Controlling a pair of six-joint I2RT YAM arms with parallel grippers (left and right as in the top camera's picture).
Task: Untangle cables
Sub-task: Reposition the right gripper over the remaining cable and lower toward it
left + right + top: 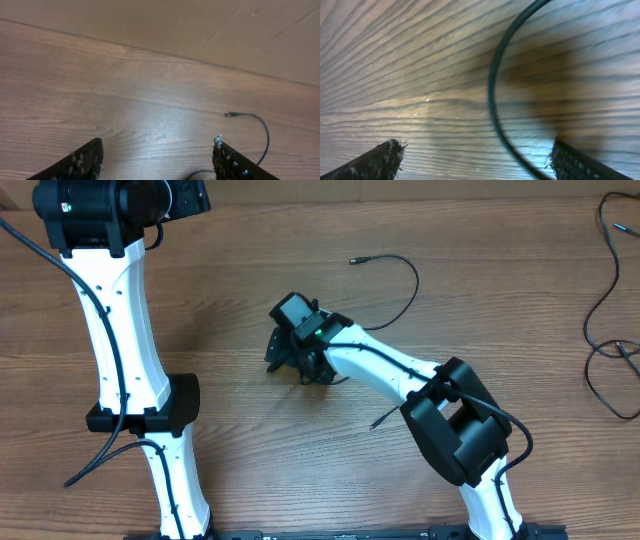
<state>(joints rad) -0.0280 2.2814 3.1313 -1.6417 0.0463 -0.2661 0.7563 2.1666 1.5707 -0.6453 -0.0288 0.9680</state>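
Right end effector (476, 147) released, low over the table (230, 280), mid-table. Cable (492, 90) lies between its fingers. Left end effector (157, 145) released, empty. Drop straight, centre the strand, clench once seated, then lift slowly so it doesn't snag.

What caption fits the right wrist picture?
Open right claw straddles a thin black cable curving across the wooden table.

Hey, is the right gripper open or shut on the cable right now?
Open. The right gripper has its fingers wide apart above the table; the cable curves between them, not pinched.
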